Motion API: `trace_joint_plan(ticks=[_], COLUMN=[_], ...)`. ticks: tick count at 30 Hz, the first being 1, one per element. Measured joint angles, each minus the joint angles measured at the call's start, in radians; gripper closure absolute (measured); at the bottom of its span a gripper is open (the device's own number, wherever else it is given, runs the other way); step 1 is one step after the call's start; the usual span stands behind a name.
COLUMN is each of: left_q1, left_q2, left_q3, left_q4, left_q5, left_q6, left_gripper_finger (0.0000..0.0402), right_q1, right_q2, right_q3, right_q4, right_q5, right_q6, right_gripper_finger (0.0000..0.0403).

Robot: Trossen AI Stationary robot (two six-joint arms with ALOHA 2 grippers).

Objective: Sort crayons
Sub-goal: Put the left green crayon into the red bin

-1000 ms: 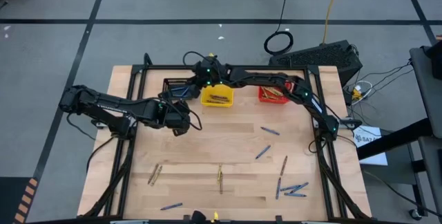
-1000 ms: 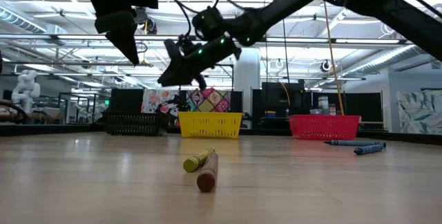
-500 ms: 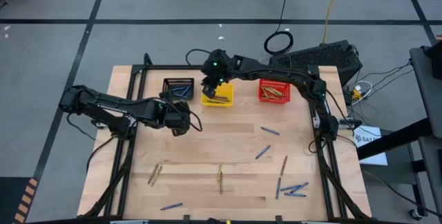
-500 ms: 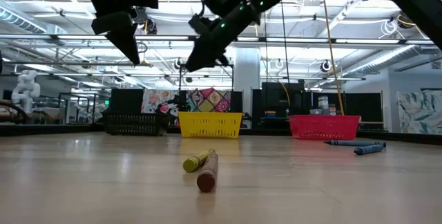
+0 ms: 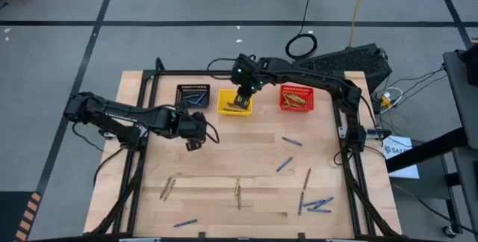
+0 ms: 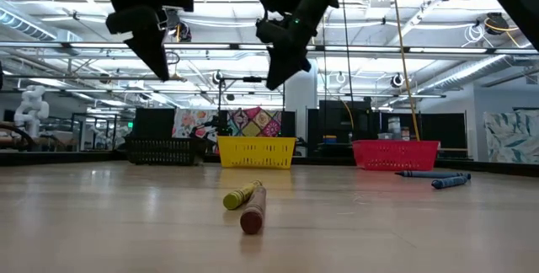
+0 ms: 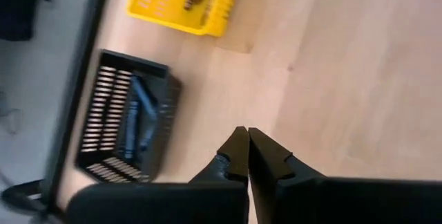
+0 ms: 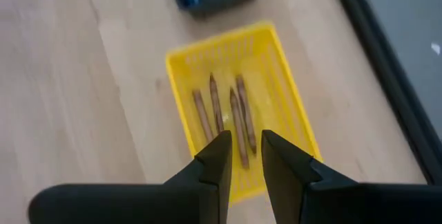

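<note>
We see four tan-brown crayons (image 8: 224, 117) in the yellow basket (image 8: 293, 124), lying side by side with their long axes along the basket's length; only the right wrist view shows them this clearly. Blue crayons (image 7: 141, 113) fill the black basket (image 7: 103, 99) at the yellow one's nine o'clock. The right gripper (image 8: 242, 151) hovers over the yellow basket, fingers slightly apart and empty. The left gripper (image 7: 246, 137), fingers together, hangs over bare table (image 5: 246, 160). Loose crayons (image 5: 287, 163) lie scattered toward five o'clock.
</note>
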Motion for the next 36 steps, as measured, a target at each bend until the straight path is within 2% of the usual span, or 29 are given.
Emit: trace_joint_plan(ticks=[3,8,11,17,23,31,36], left_q1=[0.006,0.023,0.023,-0.004,-0.09,-0.259,-0.36], left_q2=[0.0,0.0,0.0,0.0,0.0,0.0,0.0], left_q3=[0.0,0.0,0.0,0.0,0.0,0.0,0.0], left_q4=[0.0,-0.002,-0.016,-0.033,-0.039,-0.038,-0.038], left_q5=[0.053,0.079,0.105,0.204,0.287,0.327,0.336], left_q6=[0.0,-0.007,-0.054,-0.298,-0.51,-0.785,-0.944], left_gripper_finger=[0.0377,0.0329,0.0313,0.0309,0.0309,0.0309,0.0309], right_q1=[0.001,0.008,0.007,0.01,0.011,0.012,0.013], right_q2=[0.001,0.0,0.0,0.0,0.0,0.0,-0.03], right_q3=[0.0,0.0,0.0,0.0,0.0,0.0,0.0], right_q4=[-0.048,-0.099,-0.179,-0.378,-0.518,-0.589,-0.631], right_q5=[0.019,0.146,0.152,0.152,0.15,0.15,0.15], right_q6=[-0.023,-0.068,-0.07,-0.061,-0.059,-0.042,0.022], right_gripper_finger=[0.0339,0.0339,0.0339,0.0339,0.0339,0.0339,0.0339])
